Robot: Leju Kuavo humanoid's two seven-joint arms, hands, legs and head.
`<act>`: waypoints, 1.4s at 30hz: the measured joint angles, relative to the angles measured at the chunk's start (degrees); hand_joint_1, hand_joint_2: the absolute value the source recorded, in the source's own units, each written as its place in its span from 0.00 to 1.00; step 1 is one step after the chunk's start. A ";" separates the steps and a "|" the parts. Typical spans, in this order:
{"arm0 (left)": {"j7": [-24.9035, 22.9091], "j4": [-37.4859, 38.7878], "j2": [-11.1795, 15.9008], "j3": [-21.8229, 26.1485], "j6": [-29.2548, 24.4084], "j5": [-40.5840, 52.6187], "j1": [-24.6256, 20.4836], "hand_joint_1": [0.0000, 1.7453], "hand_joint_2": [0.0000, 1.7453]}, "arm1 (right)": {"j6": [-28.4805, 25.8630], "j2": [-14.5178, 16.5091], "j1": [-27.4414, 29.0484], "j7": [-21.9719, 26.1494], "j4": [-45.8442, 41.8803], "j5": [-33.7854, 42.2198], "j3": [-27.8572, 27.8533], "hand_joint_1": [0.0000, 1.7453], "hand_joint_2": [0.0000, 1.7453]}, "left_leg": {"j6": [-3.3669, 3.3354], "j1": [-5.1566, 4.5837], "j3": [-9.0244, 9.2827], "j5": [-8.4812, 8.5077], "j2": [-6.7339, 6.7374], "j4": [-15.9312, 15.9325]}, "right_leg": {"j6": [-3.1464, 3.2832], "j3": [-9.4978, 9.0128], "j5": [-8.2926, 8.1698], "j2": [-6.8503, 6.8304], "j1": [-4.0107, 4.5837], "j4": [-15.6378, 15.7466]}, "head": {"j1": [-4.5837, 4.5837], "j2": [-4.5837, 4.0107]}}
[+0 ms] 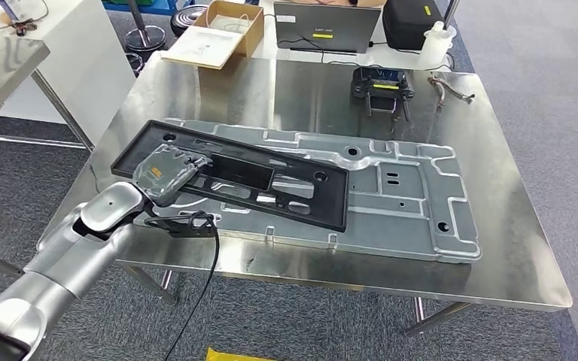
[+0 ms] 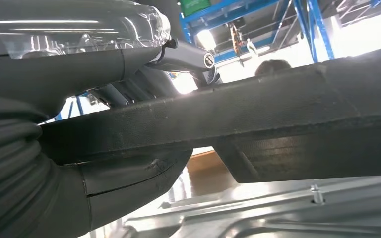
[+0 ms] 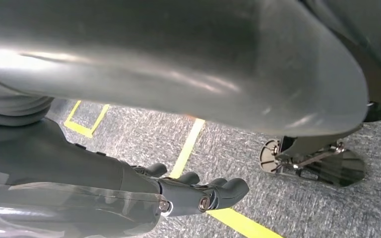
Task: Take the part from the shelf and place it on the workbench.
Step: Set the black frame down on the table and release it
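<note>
While the left robot hand (image 1: 167,170) grips its near-left end, black part (image 1: 271,180) lies across grey panel (image 1: 414,195), workbench (image 1: 512,248) beneath, right robot hand (image 3: 198,196) curled, holding nothing

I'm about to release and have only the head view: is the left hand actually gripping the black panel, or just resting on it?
Observer: Gripping. In the left wrist view, the left hand has its thumb under the black panel.
Operator: Is that end down on the stamped metal plate?
Observer: No, a gap shows above the stamped metal plate there.
Operator: And the right hand?
Observer: The right hand hangs over the carpet, holding nothing.
</note>
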State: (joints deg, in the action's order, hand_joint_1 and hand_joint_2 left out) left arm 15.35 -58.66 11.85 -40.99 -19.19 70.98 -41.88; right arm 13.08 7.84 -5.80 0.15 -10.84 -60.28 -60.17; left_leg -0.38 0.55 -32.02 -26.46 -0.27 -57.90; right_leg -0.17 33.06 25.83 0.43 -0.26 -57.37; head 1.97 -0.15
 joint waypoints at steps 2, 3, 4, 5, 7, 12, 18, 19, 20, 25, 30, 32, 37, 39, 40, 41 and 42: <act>-0.14 0.02 -0.09 -0.49 0.00 0.01 -0.03 1.00 1.00 | 0.04 -0.02 0.02 -0.01 0.00 0.02 0.00 0.00 0.00 | 0.01 0.00 0.00 -0.02 0.02 0.00 | 0.00 0.02 0.01 0.02 0.00 0.00 | 0.00 0.00; -0.19 0.03 -0.11 -0.69 0.00 0.01 -0.04 1.00 1.00 | 0.04 -0.02 0.02 -0.04 0.00 0.03 0.00 0.00 0.00 | 0.02 0.00 0.00 -0.02 0.02 -0.01 | 0.01 0.03 0.02 0.02 0.00 -0.01 | 0.00 0.00; -0.22 0.05 -0.12 -0.84 -0.01 0.01 -0.04 1.00 1.00 | 0.04 -0.02 0.03 -0.10 0.00 0.04 0.00 0.00 0.00 | 0.02 0.00 0.00 -0.02 0.02 -0.02 | 0.01 0.04 0.03 0.02 0.01 -0.03 | 0.00 0.00; -0.26 0.08 -0.13 -0.97 -0.03 -0.02 -0.04 1.00 1.00 | 0.04 -0.03 0.03 -0.19 0.00 0.05 0.00 0.00 0.00 | 0.02 0.00 0.00 -0.03 0.01 -0.03 | 0.01 0.06 0.04 0.02 0.00 -0.06 | 0.00 0.00; -0.36 0.14 -0.13 -1.19 -0.10 -0.11 -0.04 1.00 1.00 | 0.08 -0.08 0.07 -0.34 0.00 0.07 0.00 0.00 0.00 | 0.03 0.00 -0.04 -0.04 0.01 -0.10 | 0.01 0.11 0.08 0.02 0.00 -0.19 | 0.00 0.00; -0.83 0.29 -0.11 -1.77 -0.43 -0.36 -0.04 1.00 1.00 | 0.31 -0.16 0.13 -0.50 0.00 0.07 0.00 0.00 0.00 | 0.13 -0.01 -0.35 -0.24 0.00 -0.62 | 0.10 0.47 0.32 0.01 -0.01 -0.83 | 0.00 0.00; -1.42 0.47 -0.09 -1.84 -0.81 -0.68 -0.04 1.00 1.00 | 0.38 -0.17 0.04 -0.50 0.00 0.04 0.00 0.00 0.00 | 0.26 -0.01 -1.32 -0.76 0.00 -2.05 | 0.18 1.50 0.86 0.00 -0.02 -2.34 | 0.00 0.00; -1.45 0.53 -0.08 -1.85 -0.85 -0.68 -0.04 1.00 1.00 | 0.39 -0.17 0.01 -0.50 0.00 0.04 0.00 0.00 0.00 | 0.27 -0.01 -1.48 -0.88 0.00 -2.34 | 0.20 1.67 0.98 0.00 -0.02 -2.65 | 0.00 0.00; -1.46 0.60 -0.08 -1.85 -0.87 -0.69 -0.04 1.00 1.00 | 0.39 -0.17 -0.01 -0.50 0.00 0.04 0.00 0.00 0.00 | 0.31 -0.01 -1.64 -1.00 -0.01 -2.63 | 0.20 1.85 1.12 -0.01 -0.02 -2.97 | 0.00 0.00; -1.47 0.75 -0.05 -1.87 -1.06 -0.69 -0.04 1.00 1.00 | 0.39 -0.17 -0.04 -0.51 0.00 0.04 0.00 0.00 0.00 | 0.40 -0.01 -2.39 -1.67 -0.01 -4.13 | 0.22 2.66 1.82 -0.01 -0.02 -4.54 | 0.00 0.00; -1.55 0.96 0.07 -1.87 -1.36 -0.82 -0.04 1.00 1.00 | 0.38 -0.17 -0.03 -0.90 0.00 0.13 0.00 0.00 0.00 | 0.46 -0.01 -3.53 -2.64 -0.01 -6.31 | 0.22 3.86 2.85 -0.01 -0.02 -6.78 | 0.00 0.00; -1.56 1.11 0.14 -1.87 -1.38 -0.91 -0.04 1.00 1.00 | 0.48 -0.17 -0.02 -0.99 0.00 0.22 0.00 0.00 0.00 | 0.48 -0.01 -4.39 -3.32 -0.01 -7.88 | 0.21 4.74 3.55 -0.01 -0.02 -8.35 | 0.00 0.00; -1.54 1.31 0.28 -1.87 -1.53 -1.21 -0.03 1.00 1.00 | 0.67 -0.17 -0.01 -1.02 0.00 0.28 0.00 0.00 0.00 | 0.50 -0.01 -7.28 -5.67 -0.01 -13.23 | 0.22 7.68 5.95 -0.01 -0.02 -13.77 | 0.00 0.00; -1.54 1.31 0.33 -1.87 -1.55 -1.33 -0.03 1.00 1.00 | 0.67 -0.17 -0.01 -1.03 0.00 0.28 0.00 0.00 0.00 | 0.49 -0.01 -8.34 -6.62 -0.01 -15.31 | 0.22 8.75 6.91 -0.02 -0.01 -15.83 | 0.00 0.00; -1.54 1.31 0.34 -1.87 -1.57 -1.36 -0.03 1.00 1.00 | 0.67 -0.17 -0.01 -1.02 0.00 0.28 0.00 0.00 0.00 | 0.50 -0.01 -8.82 -7.09 -0.01 -16.28 | 0.22 9.23 7.36 -0.02 -0.01 -16.80 | 0.00 0.00; -1.54 1.31 0.36 -1.87 -1.58 -1.37 -0.03 1.00 1.00 | 0.67 -0.17 -0.01 -1.02 0.00 0.28 0.00 0.00 0.00 | 0.52 -0.01 -9.28 -7.53 -0.01 -17.22 | 0.23 9.70 7.80 -0.02 -0.01 -17.74 | 0.00 0.00; -1.54 1.31 0.36 -1.87 -1.61 -1.37 -0.03 1.00 1.00 | 0.67 -0.17 -0.01 -1.02 0.00 0.28 0.00 0.00 0.00 | 0.53 -0.01 -9.73 -7.97 -0.01 -18.13 | 0.23 10.16 8.24 -0.03 -0.01 -18.66 | 0.00 0.00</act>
State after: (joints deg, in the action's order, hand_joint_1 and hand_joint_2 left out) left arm 13.81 -57.35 12.21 -42.86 -20.80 69.61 -41.91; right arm 13.75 7.67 -5.80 -0.87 -10.84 -60.00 -60.17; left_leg 0.15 0.54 -41.75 -34.43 -0.28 -76.03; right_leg 0.06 43.22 34.06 0.41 -0.27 -76.03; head 1.97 -0.15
